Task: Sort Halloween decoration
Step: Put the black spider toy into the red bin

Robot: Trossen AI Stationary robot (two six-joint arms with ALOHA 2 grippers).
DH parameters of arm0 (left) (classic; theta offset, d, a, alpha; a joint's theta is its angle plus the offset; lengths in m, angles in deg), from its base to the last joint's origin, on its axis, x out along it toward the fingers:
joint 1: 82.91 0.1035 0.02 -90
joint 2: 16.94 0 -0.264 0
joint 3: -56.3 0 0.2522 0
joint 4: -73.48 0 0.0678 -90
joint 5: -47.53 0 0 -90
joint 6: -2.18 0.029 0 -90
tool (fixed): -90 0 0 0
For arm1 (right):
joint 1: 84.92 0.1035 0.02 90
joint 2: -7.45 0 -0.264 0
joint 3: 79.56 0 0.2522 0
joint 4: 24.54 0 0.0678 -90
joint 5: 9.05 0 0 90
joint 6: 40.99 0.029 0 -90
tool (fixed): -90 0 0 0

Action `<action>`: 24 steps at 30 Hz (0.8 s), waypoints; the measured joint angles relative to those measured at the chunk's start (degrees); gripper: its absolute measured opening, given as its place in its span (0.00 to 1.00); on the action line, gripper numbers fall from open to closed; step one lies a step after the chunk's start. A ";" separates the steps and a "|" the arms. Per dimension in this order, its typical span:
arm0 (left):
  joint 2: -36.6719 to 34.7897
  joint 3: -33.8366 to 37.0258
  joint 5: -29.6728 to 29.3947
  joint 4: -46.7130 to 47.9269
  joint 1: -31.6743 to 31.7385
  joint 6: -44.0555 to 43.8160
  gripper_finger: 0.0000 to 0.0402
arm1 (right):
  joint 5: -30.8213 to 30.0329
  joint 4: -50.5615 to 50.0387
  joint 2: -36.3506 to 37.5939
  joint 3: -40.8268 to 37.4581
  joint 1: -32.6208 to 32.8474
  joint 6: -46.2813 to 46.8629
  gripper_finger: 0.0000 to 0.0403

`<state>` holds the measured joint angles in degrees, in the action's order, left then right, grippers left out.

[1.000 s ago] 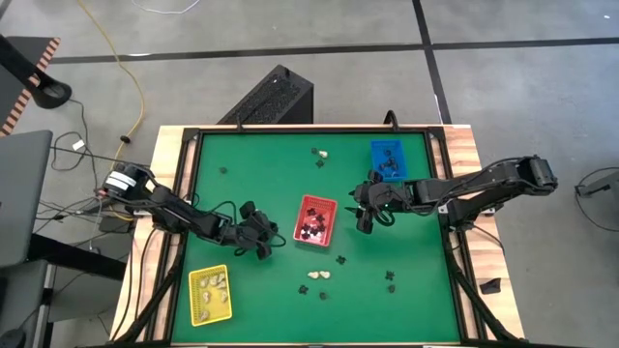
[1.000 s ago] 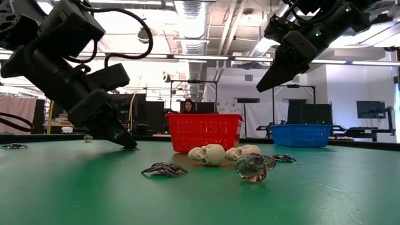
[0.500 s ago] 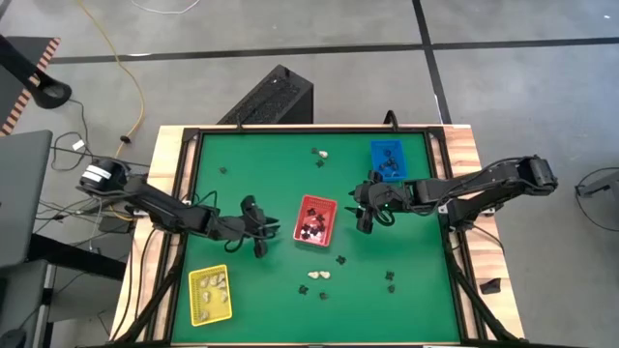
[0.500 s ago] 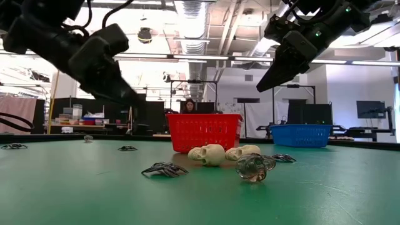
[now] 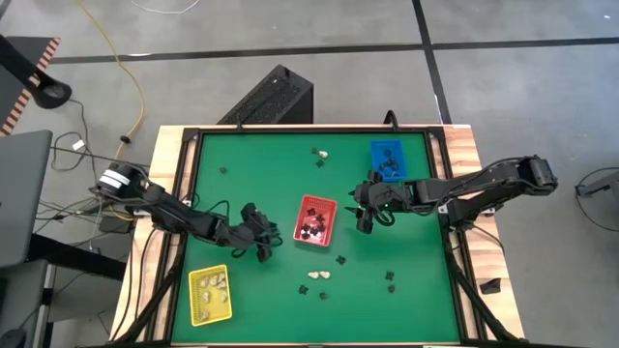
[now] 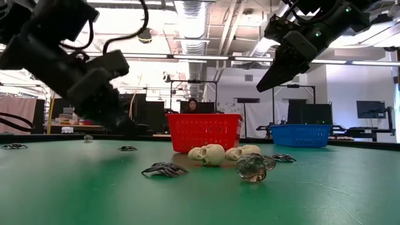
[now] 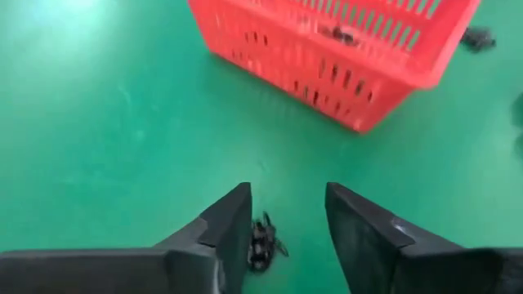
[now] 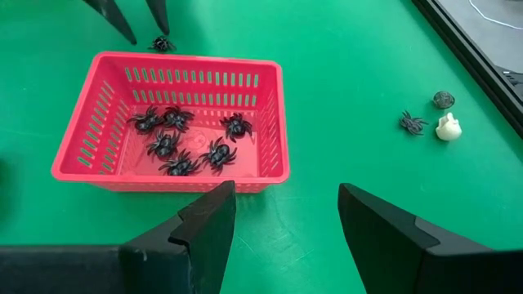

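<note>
- Red tray (image 8: 172, 122) holds several black spiders (image 8: 184, 143).
- Left gripper (image 7: 286, 237) hangs beside the red tray, fingers parted, holding nothing; one black spider (image 7: 263, 242) lies on the mat between them.
- Right gripper (image 8: 282, 233) hovers on the red tray's other side, partly open and empty.
- Yellow tray (image 5: 209, 294), well apart from the red tray, holds cream pieces (image 5: 215, 282).

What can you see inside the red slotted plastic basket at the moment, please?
The red slotted plastic basket holds six small black plastic spiders, lying loose on its floor. The near wall hides a strip of the floor, so a piece there would not show.
</note>
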<state>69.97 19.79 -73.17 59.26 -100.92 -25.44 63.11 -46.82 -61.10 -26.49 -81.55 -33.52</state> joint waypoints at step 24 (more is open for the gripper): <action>4.51 0.02 -4.28 8.14 -0.58 -6.42 0.04 | -0.02 0.09 0.00 -0.04 -0.03 0.19 0.62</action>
<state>74.48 19.82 -77.45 67.41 -101.49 -31.86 63.09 -46.72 -61.10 -26.53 -81.58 -33.33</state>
